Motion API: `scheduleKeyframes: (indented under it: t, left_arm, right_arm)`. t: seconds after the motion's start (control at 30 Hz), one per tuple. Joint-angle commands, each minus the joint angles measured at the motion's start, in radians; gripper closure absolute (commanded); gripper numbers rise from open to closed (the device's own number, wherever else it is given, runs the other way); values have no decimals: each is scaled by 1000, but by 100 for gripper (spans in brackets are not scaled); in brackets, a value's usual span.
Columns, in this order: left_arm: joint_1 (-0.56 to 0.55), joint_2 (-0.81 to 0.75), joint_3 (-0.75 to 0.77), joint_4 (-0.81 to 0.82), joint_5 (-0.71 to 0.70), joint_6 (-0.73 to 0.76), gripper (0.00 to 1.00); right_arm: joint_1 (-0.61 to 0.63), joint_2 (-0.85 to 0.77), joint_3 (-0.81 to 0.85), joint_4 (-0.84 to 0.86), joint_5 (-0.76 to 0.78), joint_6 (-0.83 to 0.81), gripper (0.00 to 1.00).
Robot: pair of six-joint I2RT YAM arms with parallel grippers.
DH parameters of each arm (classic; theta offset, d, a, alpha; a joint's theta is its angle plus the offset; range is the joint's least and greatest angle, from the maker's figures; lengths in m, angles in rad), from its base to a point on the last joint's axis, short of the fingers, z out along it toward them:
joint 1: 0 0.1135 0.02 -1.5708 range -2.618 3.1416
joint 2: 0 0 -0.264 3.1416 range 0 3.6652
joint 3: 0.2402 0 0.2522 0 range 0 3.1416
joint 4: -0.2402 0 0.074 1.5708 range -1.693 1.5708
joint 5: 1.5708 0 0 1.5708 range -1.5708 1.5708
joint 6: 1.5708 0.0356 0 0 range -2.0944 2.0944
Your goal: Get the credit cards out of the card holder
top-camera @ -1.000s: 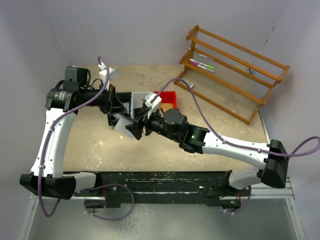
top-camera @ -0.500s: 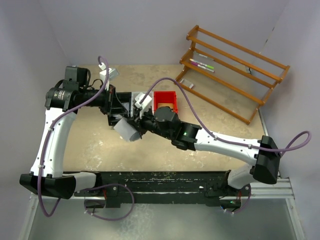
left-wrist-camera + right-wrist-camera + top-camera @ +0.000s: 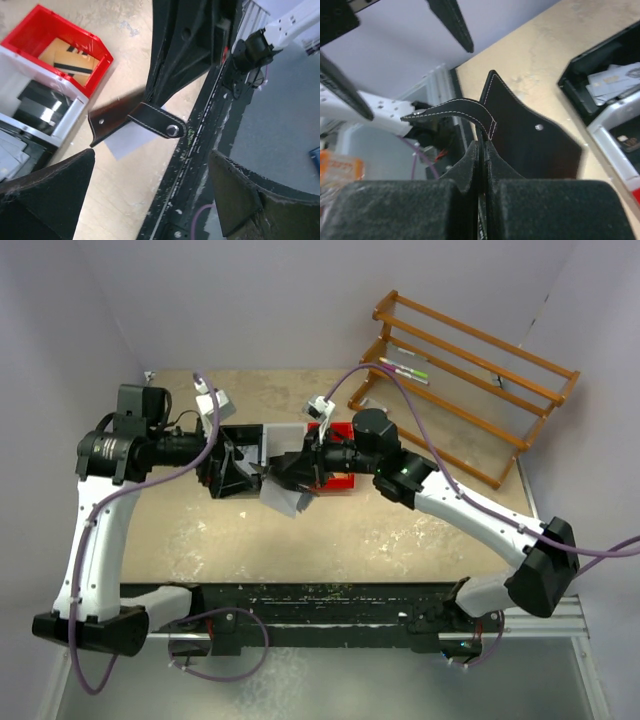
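Left gripper [image 3: 150,154] has let go since a second back. Its jaws are now spread wide, holding nothing, at 9 o'clock of the card holder [image 3: 535,145]. Right gripper [image 3: 482,144], open back then, is now clamped shut on the holder's edge, and its arm has swung round to come in from 3 o'clock. So you've got a handover: right has the holder, left is free to pull. Holder is near table centre, at 8 o'clock of the red tray [image 3: 100,70], strap [image 3: 450,106] flipped open, snap [image 3: 172,131] undone.

Counts:
- One holder.
- No credit card poking out of its lower edge yet. Can't tell if any are inside.
- Three joined trays: black tray [image 3: 577,75], white tray [image 3: 67,115], red.
- Black tray holds a few pale cards [image 3: 612,80], count unclear.
- Red holds at least two brown cards [image 3: 67,57].
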Motion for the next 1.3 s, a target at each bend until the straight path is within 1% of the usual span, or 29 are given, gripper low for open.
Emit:
scheduleKeyframes:
  t: [0.0,0.1,0.23,0.4,0.53,0.6,0.7,0.73,0.8,0.83,0.9,0.93,0.97,1.0,1.07,1.1,1.13,1.17,1.27]
  left_arm:
    - [-2,-98,-48,31,52,169,3]
    - [-3,-121,-90,79,22,180,8]
    - [-3,-113,-91,49,20,241,15]
    - [-3,-138,-131,37,76,281,25]
    - [-4,-134,-176,61,106,257,40]
    - [-5,-126,-187,62,128,250,44]
    - [-10,-119,-207,73,171,223,44]
    - [-11,-117,-208,79,181,212,47]
    - [-12,-116,-205,85,197,200,57]
    - [-12,-115,-202,89,206,191,68]
    - [-13,-113,-199,98,228,160,96]
    - [-14,-114,-200,106,242,124,100]
    - [-14,-116,-204,121,264,84,100]
    - [-14,-117,-210,145,288,39,100]
    - [-14,-112,-218,203,357,-71,100]
    - [-14,-107,-214,230,387,-133,100]
    - [-13,-101,-208,254,414,-187,100]
    - [-13,-94,-199,273,444,-231,100]
    - [-12,-78,-176,360,490,-396,100]
  right_arm:
    - [-11,-50,57,66,-274,72,100]
    - [-12,-35,86,61,-382,85,100]
    - [-12,-13,124,22,-454,85,100]
    - [-10,0,146,68,-459,129,100]
    - [-10,18,174,80,-476,133,100]
    - [-10,24,185,76,-478,139,100]
    - [-10,38,206,70,-483,146,100]
    - [-10,42,211,66,-482,147,100]
    - [-10,46,214,62,-479,147,100]
    - [-10,49,216,62,-475,148,100]
    - [-10,56,216,73,-474,160,100]
    - [-10,60,213,82,-476,172,100]
    - [-10,63,210,95,-482,185,98]
    - [-14,62,200,118,-496,203,87]
    - [-21,54,182,150,-499,218,56]
    - [-24,45,169,153,-497,217,45]
    - [-28,32,151,155,-496,212,38]
    - [-34,12,126,158,-496,207,33]
    - [-50,-91,3,196,-496,210,23]
